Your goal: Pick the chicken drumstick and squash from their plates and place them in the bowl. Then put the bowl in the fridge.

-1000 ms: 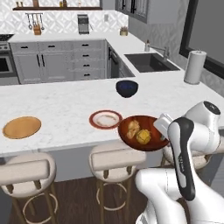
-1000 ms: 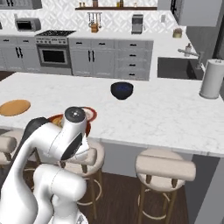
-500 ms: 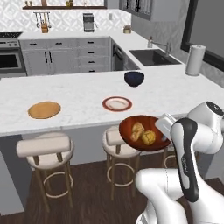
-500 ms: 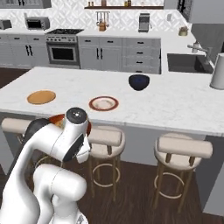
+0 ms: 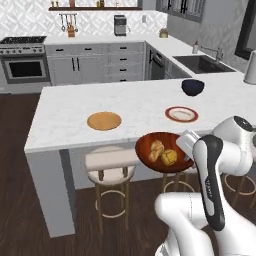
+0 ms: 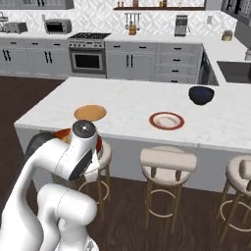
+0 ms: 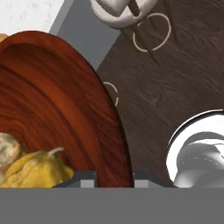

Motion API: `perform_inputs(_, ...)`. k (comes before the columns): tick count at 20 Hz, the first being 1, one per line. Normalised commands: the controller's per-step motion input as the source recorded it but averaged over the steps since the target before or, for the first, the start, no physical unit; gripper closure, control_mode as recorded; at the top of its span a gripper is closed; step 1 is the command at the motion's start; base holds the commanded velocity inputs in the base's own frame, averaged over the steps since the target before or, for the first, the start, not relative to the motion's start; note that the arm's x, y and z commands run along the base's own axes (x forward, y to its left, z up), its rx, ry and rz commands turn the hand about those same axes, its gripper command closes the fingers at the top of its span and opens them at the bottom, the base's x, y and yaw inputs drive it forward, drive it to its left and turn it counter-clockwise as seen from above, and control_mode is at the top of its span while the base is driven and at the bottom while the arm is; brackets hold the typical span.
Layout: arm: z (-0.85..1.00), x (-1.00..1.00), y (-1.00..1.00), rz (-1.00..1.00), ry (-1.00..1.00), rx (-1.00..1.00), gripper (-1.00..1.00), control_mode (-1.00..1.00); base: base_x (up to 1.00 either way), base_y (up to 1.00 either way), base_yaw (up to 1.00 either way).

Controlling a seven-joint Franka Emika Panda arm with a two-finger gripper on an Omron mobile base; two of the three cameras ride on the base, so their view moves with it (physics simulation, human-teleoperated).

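Kitchen w/ white marble island counter (image 5: 75, 107), grey base under it. Round cream-cushioned stools (image 6: 168, 159) along its near side, over dark wood floor (image 5: 20, 215). Far wall: grey cabinets (image 6: 147, 61), steel oven (image 6: 87, 60), patterned white tile backsplash (image 5: 35, 22), wooden shelf (image 6: 157, 8) w/ hanging utensils. Sink (image 5: 202, 63) + faucet on rt counter. Microwave (image 6: 58, 25) at far left. Light even, bright.

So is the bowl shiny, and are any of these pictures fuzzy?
Hand view: the bowl has a soft sheen along its wood-grain streaks and looks sharp, with the squash crisp too. Left base view: the bowl's rim is clear, with no strong glare. Right base view: evenly lit, nothing blurred.
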Motion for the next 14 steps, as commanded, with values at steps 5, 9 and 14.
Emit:
perform_inputs(5, 0.00, 0.00, 0.00, 0.00, 0.00, 0.00, 1.00, 1.00, 0.29, 1.00, 0.00)
perform_inputs(9, 0.00, 0.00, 0.00, 0.00, 0.00, 0.00, 1.00, 1.00, 0.37, 1.00, 0.00)
perform_inputs(14, 0.00, 0.00, 0.00, 0.00, 0.00, 0.00, 1.00, 1.00, 0.46, 1.00, 0.00)
